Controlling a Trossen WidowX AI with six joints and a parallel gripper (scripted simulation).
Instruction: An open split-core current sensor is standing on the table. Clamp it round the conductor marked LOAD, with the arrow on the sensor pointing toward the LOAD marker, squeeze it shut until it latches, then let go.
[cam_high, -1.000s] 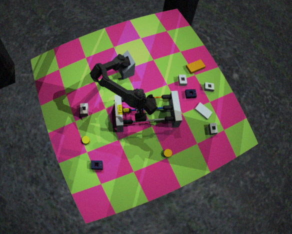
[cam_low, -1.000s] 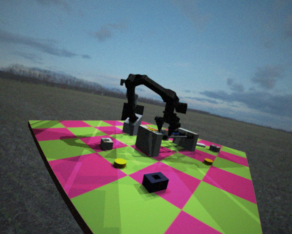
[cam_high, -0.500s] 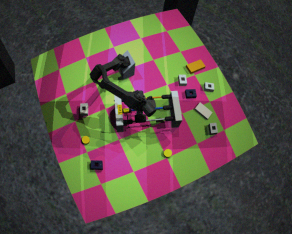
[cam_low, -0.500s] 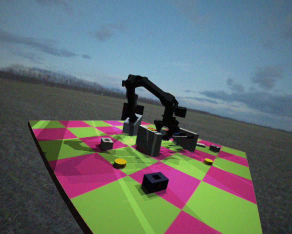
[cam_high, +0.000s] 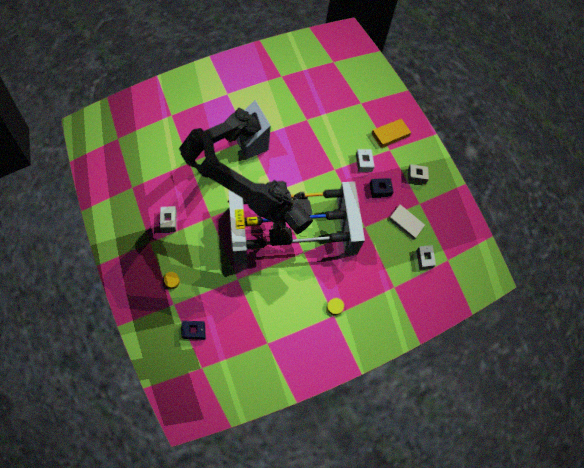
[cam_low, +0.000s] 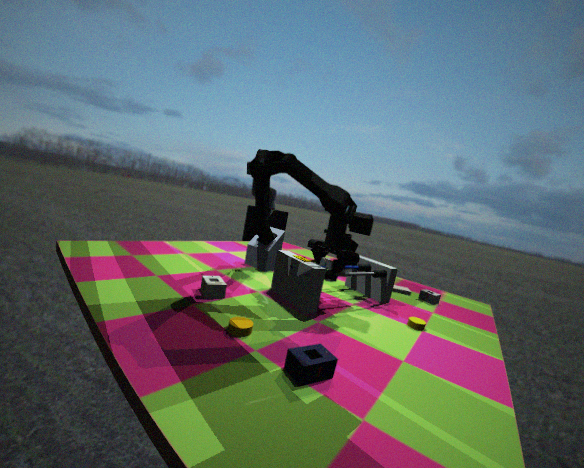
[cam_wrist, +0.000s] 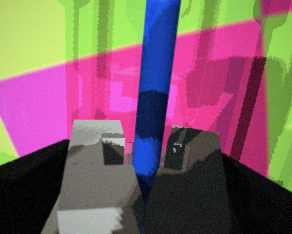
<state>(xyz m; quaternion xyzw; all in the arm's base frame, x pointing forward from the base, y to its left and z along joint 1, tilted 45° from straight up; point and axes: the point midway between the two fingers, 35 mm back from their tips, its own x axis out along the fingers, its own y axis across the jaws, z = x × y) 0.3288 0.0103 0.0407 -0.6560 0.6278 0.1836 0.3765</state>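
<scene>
The blue conductor (cam_high: 318, 216) (cam_wrist: 159, 70) runs between two pale blocks (cam_high: 353, 210) (cam_low: 297, 285). A yellow LOAD label (cam_high: 240, 219) is on the left block, beside a yellow tag (cam_high: 252, 220) on the conductor. In the wrist view the sensor's light half (cam_wrist: 97, 187) and its shadowed half (cam_wrist: 192, 190) stand on either side of the blue conductor, apart, with a gap between them. My gripper (cam_high: 290, 215) (cam_low: 330, 260) (cam_wrist: 144, 154) is shut on the sensor, black fingers against its outer sides. The arm hides the sensor in the top view. The sensor's arrow cannot be read.
An orange conductor (cam_high: 315, 194) and a grey conductor (cam_high: 315, 239) flank the blue one. Several hollow blocks, including a white one (cam_high: 168, 227) and a dark one (cam_high: 185, 334), two yellow discs (cam_high: 171, 280) (cam_high: 335, 306), an orange slab (cam_high: 392, 132) and a white slab (cam_high: 407, 221) lie around.
</scene>
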